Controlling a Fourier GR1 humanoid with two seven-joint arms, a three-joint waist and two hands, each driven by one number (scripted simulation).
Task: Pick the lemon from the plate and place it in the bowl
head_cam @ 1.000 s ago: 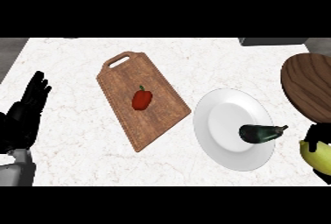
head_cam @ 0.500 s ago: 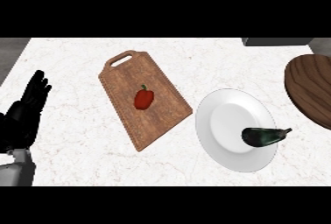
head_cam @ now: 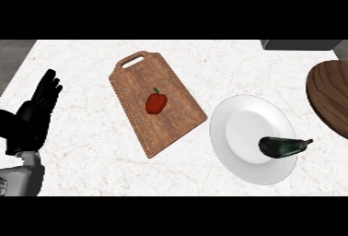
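Gone from view since a second ago is the right hand, which was seen at the right edge curled round the yellow lemon; neither hand nor lemon is shown now, so where the lemon is cannot be told. At the left edge the left hand (head_cam: 34,115) is rested, fingers straight and spread, holding nothing. On the white plate (head_cam: 241,124) only a dark eggplant (head_cam: 280,146) is left, lying near its right rim. By judgement the pick is done and the carry to the brown bowl (head_cam: 332,99), seen partly at the right edge, is in hand; next the lemon would need lowering over the bowl and releasing. How the lemon looks cannot be described from this moment. A red pepper (head_cam: 155,102) lies on the board (head_cam: 166,133).
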